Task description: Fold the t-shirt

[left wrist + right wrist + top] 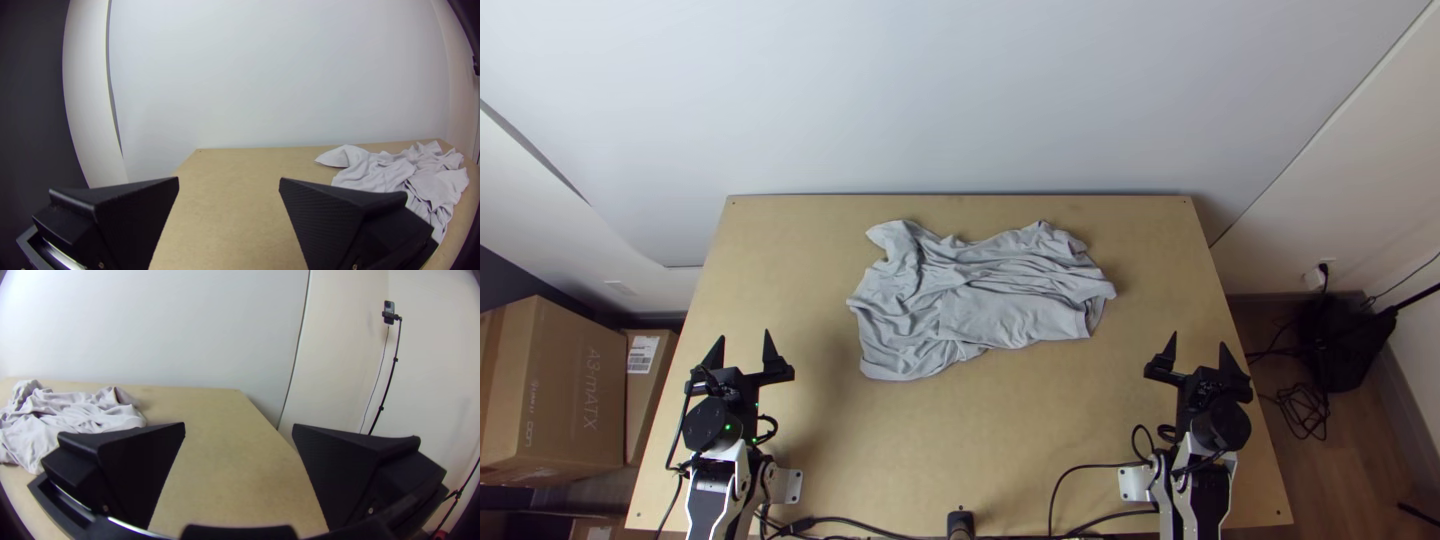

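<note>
1. Top view: I have the t-shirt lying rumpled on the surface, between the two arms and towards the far edge; wrinkles run through most of it, its outline is uneven, and one corner pokes out at the far left.
2. My left claw stands with its fingers wide apart, no cloth between them; it is near the surface's left side, well apart from the shirt.
3. My right claw is apart in the same way, also free of cloth; it is near the right side, clear of the garment.
4. Done so far, as I judge it: nothing I would count as a finished fold; a smoother patch right of the middle looks like cloth doubled over, though I can't tell whether that is a deliberate fold or just how the shirt fell; I also can't make out which parts are sleeves, collar or hem.
5. Left to do, in my judgement: nearly the whole job; I would find the corners, spread and flatten the shirt, bring the sides in, then fold the length over and square the bundle.
6. My next move should probably be a grip on opposite edges, one claw each; the risk is pinching several layers at once and dragging the bunched cloth along instead of opening it.
</note>
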